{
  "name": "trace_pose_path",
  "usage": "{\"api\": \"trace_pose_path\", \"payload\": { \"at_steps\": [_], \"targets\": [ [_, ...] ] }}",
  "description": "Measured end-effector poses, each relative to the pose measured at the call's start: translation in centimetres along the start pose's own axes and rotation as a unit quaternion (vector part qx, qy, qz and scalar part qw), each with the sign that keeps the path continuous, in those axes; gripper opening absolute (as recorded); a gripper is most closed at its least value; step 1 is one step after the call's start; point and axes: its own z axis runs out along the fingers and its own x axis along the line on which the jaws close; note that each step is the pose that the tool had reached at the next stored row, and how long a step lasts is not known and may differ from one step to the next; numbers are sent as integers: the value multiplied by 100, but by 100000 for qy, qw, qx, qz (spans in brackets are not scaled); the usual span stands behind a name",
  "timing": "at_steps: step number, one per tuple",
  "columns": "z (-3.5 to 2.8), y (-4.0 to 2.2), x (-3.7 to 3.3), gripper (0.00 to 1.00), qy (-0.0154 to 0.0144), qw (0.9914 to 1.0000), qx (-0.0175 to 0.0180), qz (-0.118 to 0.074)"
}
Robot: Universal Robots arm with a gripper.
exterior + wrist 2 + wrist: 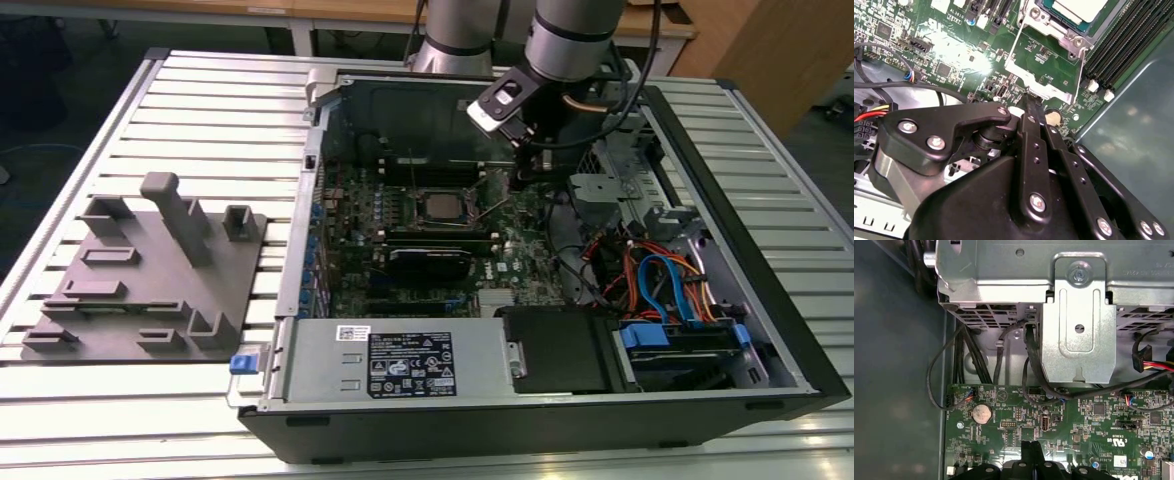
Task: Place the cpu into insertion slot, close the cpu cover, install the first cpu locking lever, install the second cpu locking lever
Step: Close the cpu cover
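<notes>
I see my gripper (pixel 1029 102) with its fingers drawn close together, tips right at the free edge of the cover (pixel 1054 90); I cannot tell whether it pinches it. The cover stands swung open, away from the socket (pixel 1066 31). The chip (pixel 1074 7) lies in that socket, on the motherboard (pixel 400 250) inside the open computer case (pixel 747 200).

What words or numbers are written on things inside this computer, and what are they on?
Black label on the power supply: print too small to read.
White sticker on the same box: too small to read.
Motherboard, in both wrist views: tiny white markings, none I can read for sure.
</notes>
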Motion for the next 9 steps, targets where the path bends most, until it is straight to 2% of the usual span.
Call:
{"api": "trace_pose_path", "payload": {
  "at_steps": [5,9],
  "targets": [
    [13,-101,0,11,4,100000,-3,-6],
    [15,-145,0,11,-3,100000,0,-5]
  ]
}}
